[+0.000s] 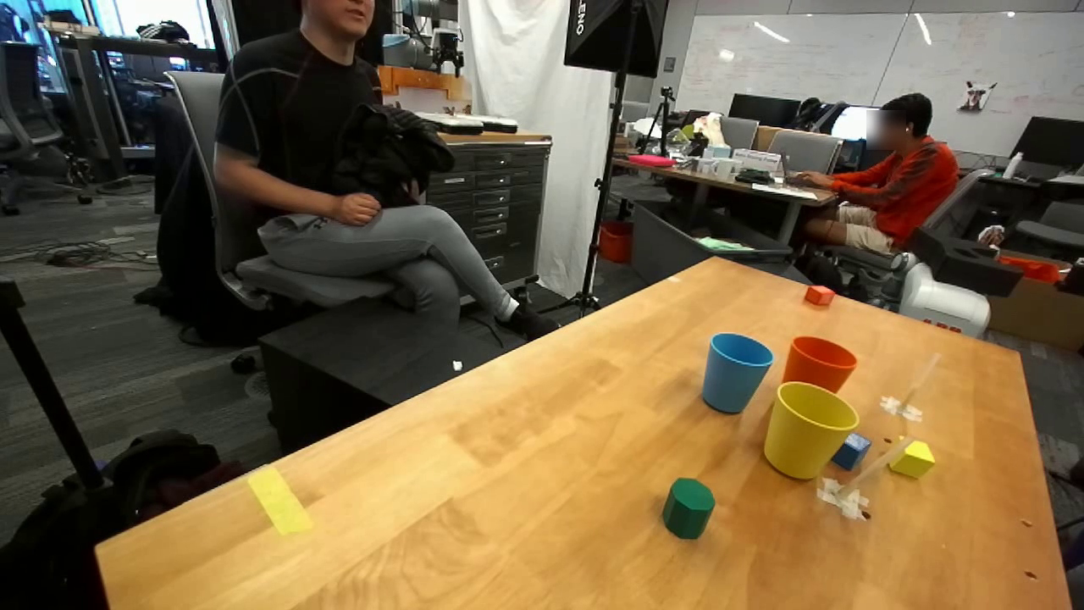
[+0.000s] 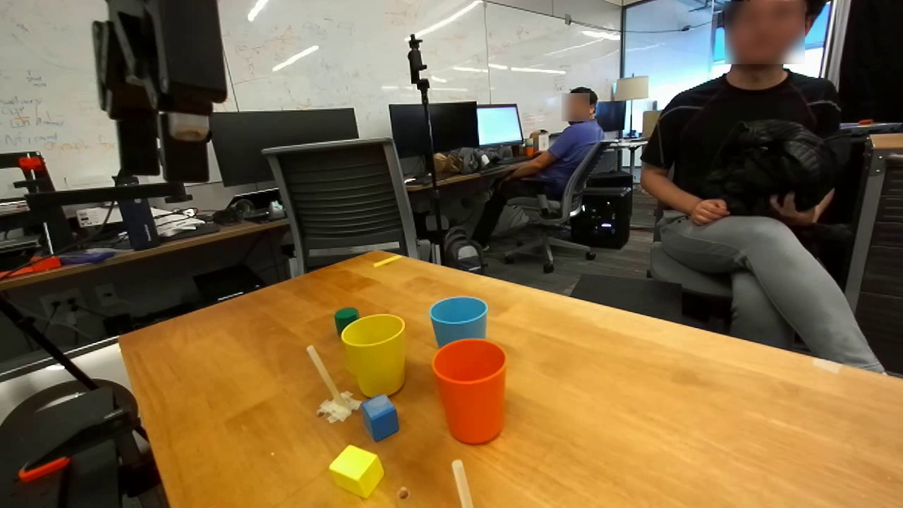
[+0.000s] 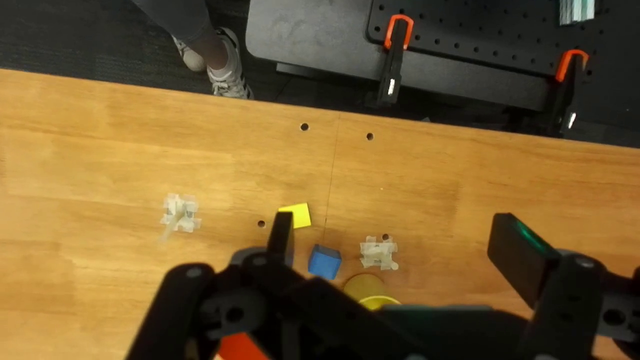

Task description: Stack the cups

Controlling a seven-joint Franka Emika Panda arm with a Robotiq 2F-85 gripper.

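Yellow cup (image 3: 364,287), axis vertical, stands well below the wide-gaping gripper (image 3: 398,241); from where I stand, a descent looks likely next.

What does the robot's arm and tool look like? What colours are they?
The tool is mostly black, with two chunky, blocky fingers. Round grey bolts dot its dark parts, and one finger has a streak of green shine. I can't make out any cables or writing on it. The rest of the arm doesn't show clearly enough to tell its colour.
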